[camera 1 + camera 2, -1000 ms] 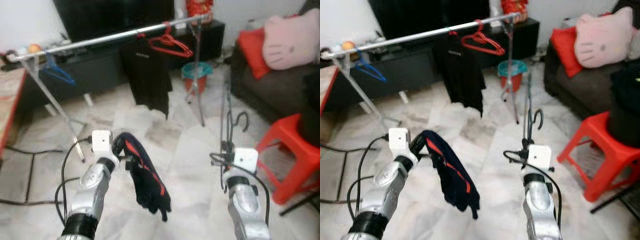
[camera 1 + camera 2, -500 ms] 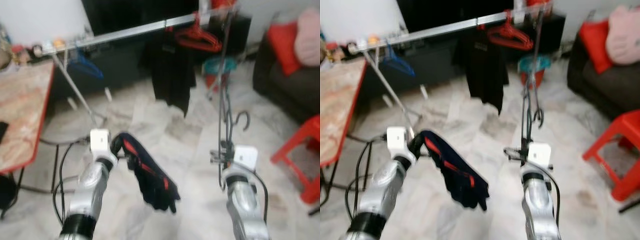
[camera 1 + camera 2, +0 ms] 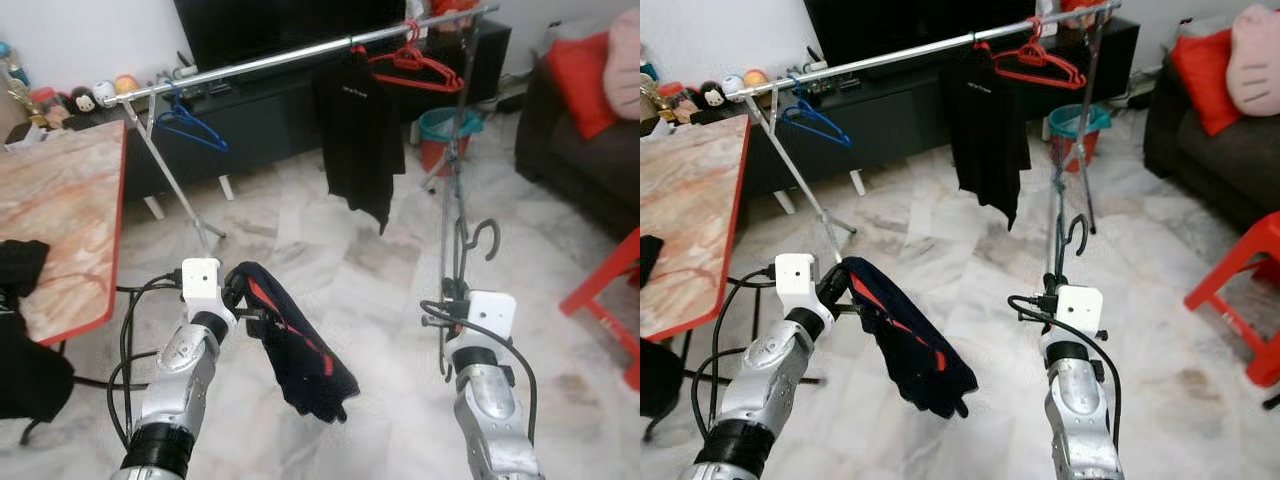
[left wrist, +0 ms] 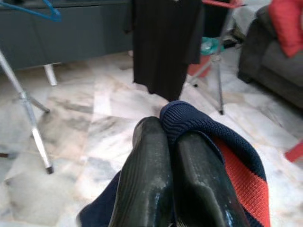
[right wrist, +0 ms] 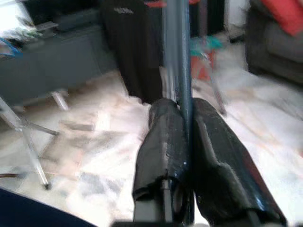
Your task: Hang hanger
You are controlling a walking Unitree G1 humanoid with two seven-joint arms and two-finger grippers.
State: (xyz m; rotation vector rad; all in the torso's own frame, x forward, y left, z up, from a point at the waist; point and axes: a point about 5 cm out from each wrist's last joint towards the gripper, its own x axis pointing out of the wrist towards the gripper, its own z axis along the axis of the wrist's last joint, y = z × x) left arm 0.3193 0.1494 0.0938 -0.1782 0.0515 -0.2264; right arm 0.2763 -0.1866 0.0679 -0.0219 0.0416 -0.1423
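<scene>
Both arms reach forward over the marble floor [image 3: 380, 290]. The left gripper [image 4: 173, 142] has its fingers pinched together on a navy garment with red stripes [image 3: 295, 345], which droops from it. The right gripper [image 5: 182, 118] is clamped on a dark hanger [image 3: 458, 235], held upright with its hook at mid-height. Ahead stands a clothes rail [image 3: 300, 57] carrying a black shirt [image 3: 360, 150], red hangers [image 3: 410, 68] and a blue hanger [image 3: 190, 125]. A marble-topped table [image 3: 60, 220] stands on the left, a red stool [image 3: 1240, 290] on the right.
</scene>
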